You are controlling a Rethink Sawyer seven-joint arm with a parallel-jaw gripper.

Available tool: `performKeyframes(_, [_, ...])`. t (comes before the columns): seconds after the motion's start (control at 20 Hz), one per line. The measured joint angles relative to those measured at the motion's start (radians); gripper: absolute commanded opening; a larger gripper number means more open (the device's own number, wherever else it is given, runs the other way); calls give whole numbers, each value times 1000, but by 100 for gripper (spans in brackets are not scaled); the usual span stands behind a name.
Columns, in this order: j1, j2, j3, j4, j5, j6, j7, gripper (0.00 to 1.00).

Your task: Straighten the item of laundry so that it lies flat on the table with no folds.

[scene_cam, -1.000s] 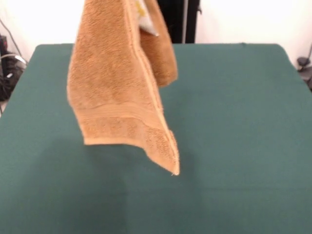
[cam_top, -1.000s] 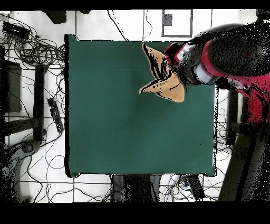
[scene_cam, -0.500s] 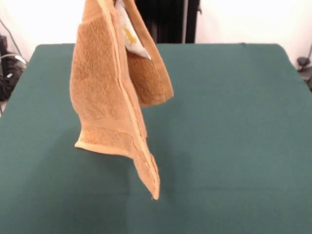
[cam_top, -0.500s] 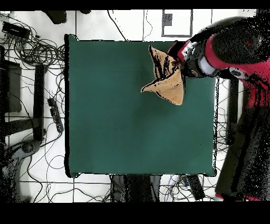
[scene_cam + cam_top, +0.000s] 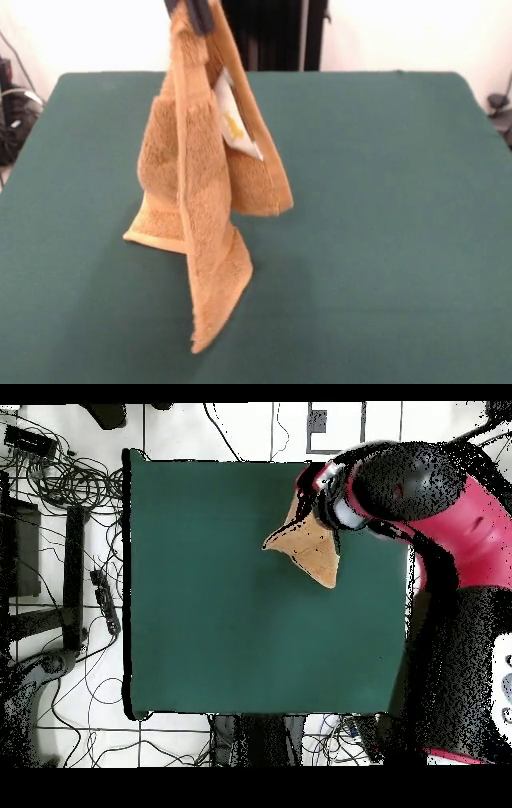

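The orange-yellow terry towel point(image 5: 200, 208) hangs bunched and folded from my gripper point(image 5: 190, 11) at the top edge of the front view. The gripper's dark tips are shut on the towel's top. The towel's lower corners reach down to the dark green table point(image 5: 384, 224); whether they touch it I cannot tell. A white label point(image 5: 234, 120) shows inside the fold. In the overhead view the towel point(image 5: 310, 549) sits under the red arm point(image 5: 400, 484), near the table's point(image 5: 220, 614) upper right part. The gripper itself is partly hidden there by the arm.
Cables and stands point(image 5: 60, 534) lie on the floor left of the table in the overhead view. The robot's body point(image 5: 460, 644) fills the right side. A black pedestal point(image 5: 276, 36) stands behind the table's far edge.
The gripper has come down with the towel: its tips now show at the top edge. The towel hangs lower and has twisted, with its bottom corner lower in the picture.
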Motion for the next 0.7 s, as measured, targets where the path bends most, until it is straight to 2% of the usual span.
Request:
performKeyframes(0.25, [51, -40, -1, 89, 6, -139, 0, 0])
performKeyframes(0.7, [129, -133, -1, 243, 80, -221, 0, 0])
